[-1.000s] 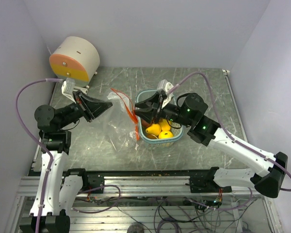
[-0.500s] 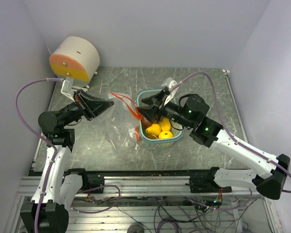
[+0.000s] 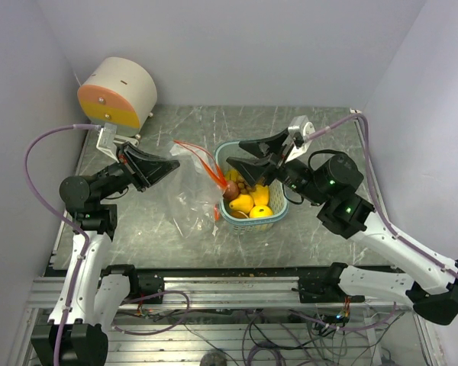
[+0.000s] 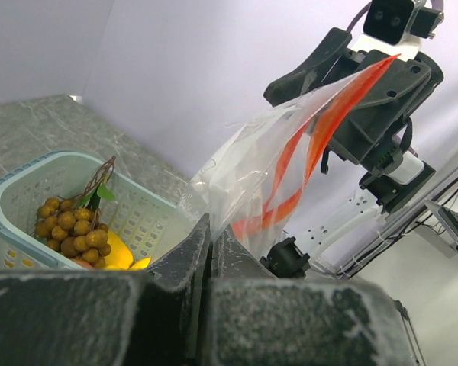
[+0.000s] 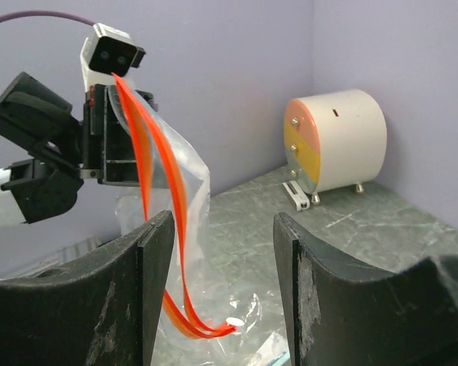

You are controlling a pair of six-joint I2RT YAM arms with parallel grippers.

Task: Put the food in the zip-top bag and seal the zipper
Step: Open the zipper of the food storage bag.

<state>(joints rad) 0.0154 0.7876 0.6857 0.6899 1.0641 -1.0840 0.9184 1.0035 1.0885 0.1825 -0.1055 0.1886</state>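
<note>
Closest to me, the grey marbled table (image 3: pixel 137 229) carries a light-blue basket (image 3: pixel 250 224) just right of centre. All the food sits in it: yellow lemon-like fruits (image 3: pixel 244 203) at the near side, a dark red round fruit (image 3: pixel 230 192) at the left, and a brown grape bunch (image 3: pixel 246 185) behind them. Just left of the basket stands the clear zip-top bag (image 3: pixel 185 194), held up off the table with its orange zipper strip (image 3: pixel 204 169) hanging loose towards the basket's rim. The left gripper (image 3: pixel 173 162) has its fingers clenched tight on the bag's upper edge. The right gripper (image 3: pixel 235 154) hangs over the far side of the basket, jaws spread apart with nothing between them. Farthest off, in the back left corner, is a white drum with an orange face (image 3: pixel 118 93).
</note>
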